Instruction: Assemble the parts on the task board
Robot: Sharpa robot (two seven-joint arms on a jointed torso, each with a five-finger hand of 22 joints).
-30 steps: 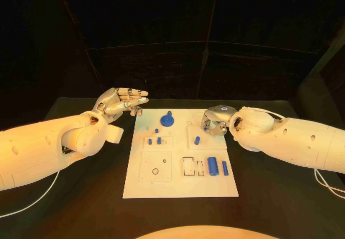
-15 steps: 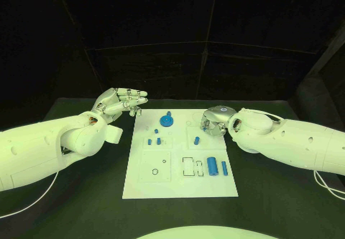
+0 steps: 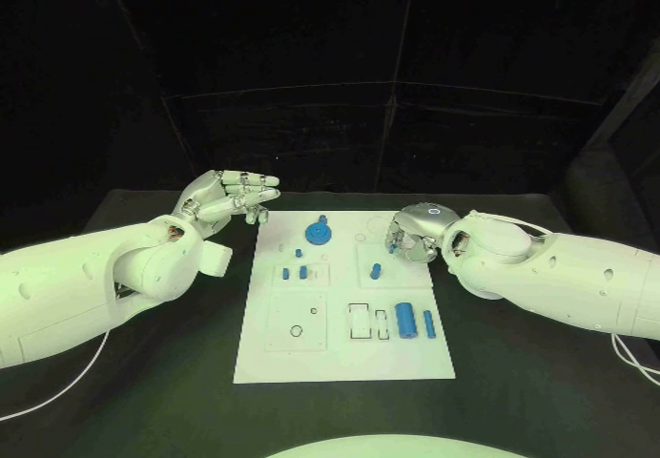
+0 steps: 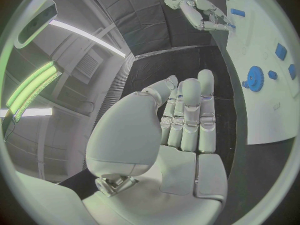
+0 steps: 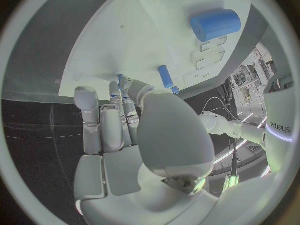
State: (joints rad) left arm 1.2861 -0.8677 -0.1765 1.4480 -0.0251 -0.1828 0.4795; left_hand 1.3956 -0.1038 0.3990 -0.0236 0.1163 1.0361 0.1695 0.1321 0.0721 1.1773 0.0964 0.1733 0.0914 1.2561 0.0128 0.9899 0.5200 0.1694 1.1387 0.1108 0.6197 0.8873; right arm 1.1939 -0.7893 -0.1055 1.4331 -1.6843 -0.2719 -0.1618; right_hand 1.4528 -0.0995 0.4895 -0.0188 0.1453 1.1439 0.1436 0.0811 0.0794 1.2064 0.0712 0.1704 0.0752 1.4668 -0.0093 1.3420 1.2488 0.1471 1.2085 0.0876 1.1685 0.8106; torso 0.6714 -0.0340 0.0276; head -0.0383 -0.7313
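Black table (image 3: pixel 550 343), dark curtain behind; you have the white task board (image 3: pixel 344 353) at centre. Right hand (image 3: pixel 413 232) sits over the board's 2 o'clock edge, fingertips pinching a small blue peg (image 5: pixel 120 79). Left hand (image 3: pixel 227 198) hovers off the 11 o'clock corner, fingers apart, holding nothing. Gear (image 3: pixel 319 232) at 12, cylinder (image 3: pixel 406 318) at 4. Parts look rigid, light and slick: take them by the sides. Peg's tip shows below your fingers; the spot beneath your hand is hidden.
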